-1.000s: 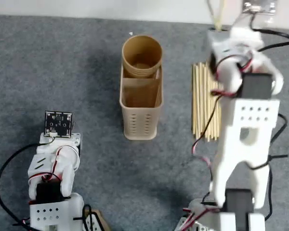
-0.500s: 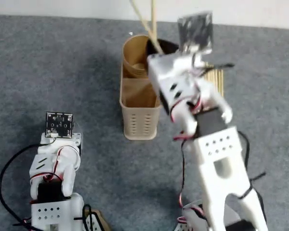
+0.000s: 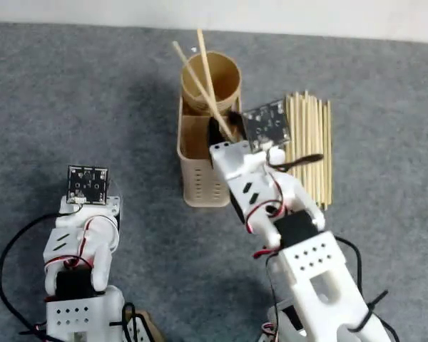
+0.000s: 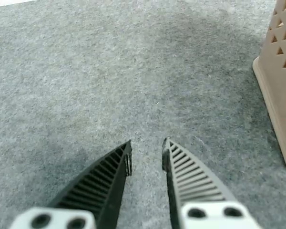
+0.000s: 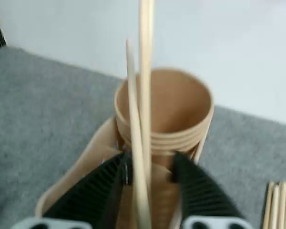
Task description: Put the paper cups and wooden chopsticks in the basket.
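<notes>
Left gripper (image 4: 147, 142) at 9 o'clock, jaws parted, empty, low over carpet (image 3: 93, 92). Right gripper (image 5: 150, 164) is releasing two chopsticks (image 5: 146, 57) above the basket (image 3: 208, 182), their ends crossing the cups (image 5: 181, 109) stacked in its 12 o'clock end. Step looks like dropping the sticks in. Next probably: fetch the pile (image 3: 310, 153) at 3 o'clock. Grey carpet, white wall (image 3: 93, 11) beyond.

No readable text or numbers, basket (image 3: 207, 187) plain, paper cups (image 3: 226, 82) unprinted
</notes>
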